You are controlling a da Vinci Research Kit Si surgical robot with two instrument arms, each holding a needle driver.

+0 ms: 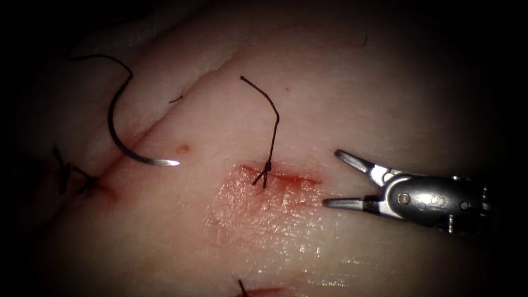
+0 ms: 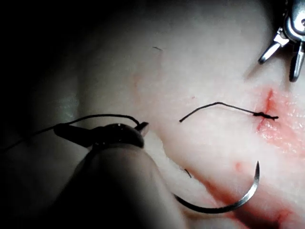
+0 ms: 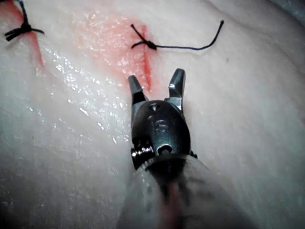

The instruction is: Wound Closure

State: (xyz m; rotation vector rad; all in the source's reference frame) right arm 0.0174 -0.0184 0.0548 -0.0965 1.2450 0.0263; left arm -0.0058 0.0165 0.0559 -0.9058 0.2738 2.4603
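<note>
The curved needle (image 1: 122, 144) hangs by its thread above the tissue (image 1: 330, 99), left of the red cut (image 1: 289, 177), with its tip free and pointing right. Neither tool holds it. Its thread (image 1: 118, 65) runs up and away to the left. In the left wrist view the needle (image 2: 224, 206) hangs just past my left tool (image 2: 112, 135), and a dark thread (image 2: 102, 116) arcs over that tool. A knot (image 1: 267, 167) with a long tail sits on the cut. My right tool (image 1: 330, 177) hovers right of the cut, open and holding nothing; its jaws (image 3: 155, 76) stand spread just short of the knot (image 3: 149, 44).
A second knotted stitch (image 1: 82, 180) sits at the far left, and another stitch (image 1: 242, 286) lies at the lower edge. Red fluid (image 1: 258, 203) wets the tissue below the cut. A fold in the tissue (image 1: 187, 91) runs diagonally past the needle.
</note>
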